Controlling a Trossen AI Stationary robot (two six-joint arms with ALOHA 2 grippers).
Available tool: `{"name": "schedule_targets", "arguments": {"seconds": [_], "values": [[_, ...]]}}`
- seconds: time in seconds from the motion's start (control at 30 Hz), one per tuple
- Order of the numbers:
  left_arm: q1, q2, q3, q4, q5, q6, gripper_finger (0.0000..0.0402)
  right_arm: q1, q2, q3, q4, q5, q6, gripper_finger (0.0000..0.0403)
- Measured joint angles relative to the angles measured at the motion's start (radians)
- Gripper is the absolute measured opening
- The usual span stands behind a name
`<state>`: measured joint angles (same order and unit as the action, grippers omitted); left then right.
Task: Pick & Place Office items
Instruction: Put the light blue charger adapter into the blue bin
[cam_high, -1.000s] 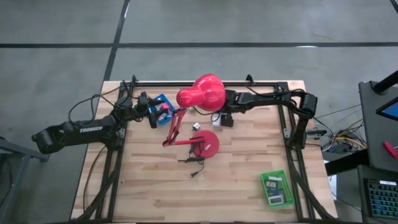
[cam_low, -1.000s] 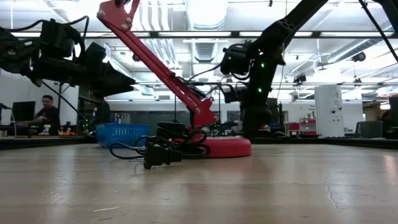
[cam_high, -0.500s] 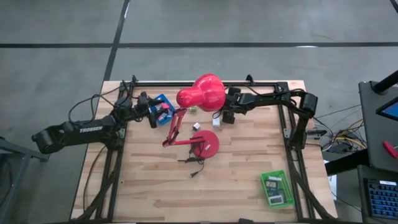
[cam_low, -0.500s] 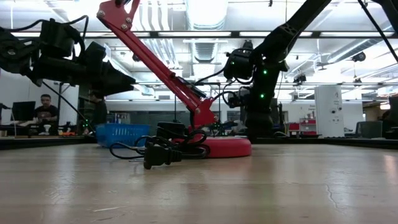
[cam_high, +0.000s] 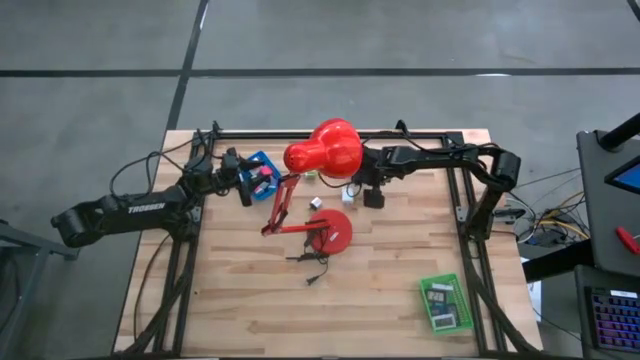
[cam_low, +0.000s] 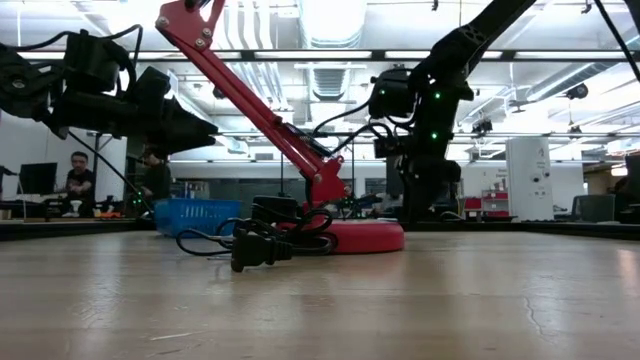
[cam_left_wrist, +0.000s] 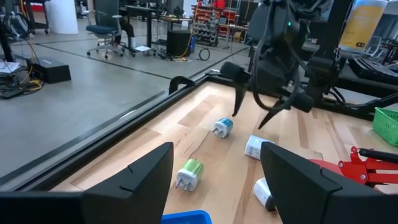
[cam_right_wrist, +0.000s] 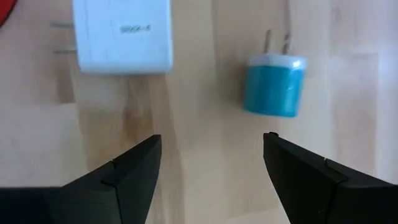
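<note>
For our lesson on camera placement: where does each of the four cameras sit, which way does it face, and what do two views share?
High: overhead, straight down; both arms, red lamp.
Low: table height, level; lamp base, both arms above.
Left wrist: forward past its own open fingers; right gripper beyond.
Right wrist: down; own open fingers.
Shared: both wrist views show the teal charger.

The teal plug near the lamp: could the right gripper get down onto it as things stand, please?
Probably yes. The right gripper hangs open just above the teal plug, which lies apart from the white plug, with bare wood around it.
</note>
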<state>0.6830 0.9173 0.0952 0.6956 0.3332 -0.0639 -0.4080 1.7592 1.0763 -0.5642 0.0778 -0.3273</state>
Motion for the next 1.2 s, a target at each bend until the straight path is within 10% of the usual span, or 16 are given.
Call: {"name": "schedule_targets", "arguments": {"seconds": [0.3, 1.2], "values": [[0.000, 0.000, 0.000, 0.001, 0.000, 0.000, 0.0245, -0.081, -0.004, 0.002, 0.132, 0.261, 0.012, 0.0249], [0.000, 0.000, 0.000, 0.009, 0.000, -0.001, 0.0245, -0.145, 0.073, 0.003, 0.210, 0.115, 0.042, 0.0228]]}}
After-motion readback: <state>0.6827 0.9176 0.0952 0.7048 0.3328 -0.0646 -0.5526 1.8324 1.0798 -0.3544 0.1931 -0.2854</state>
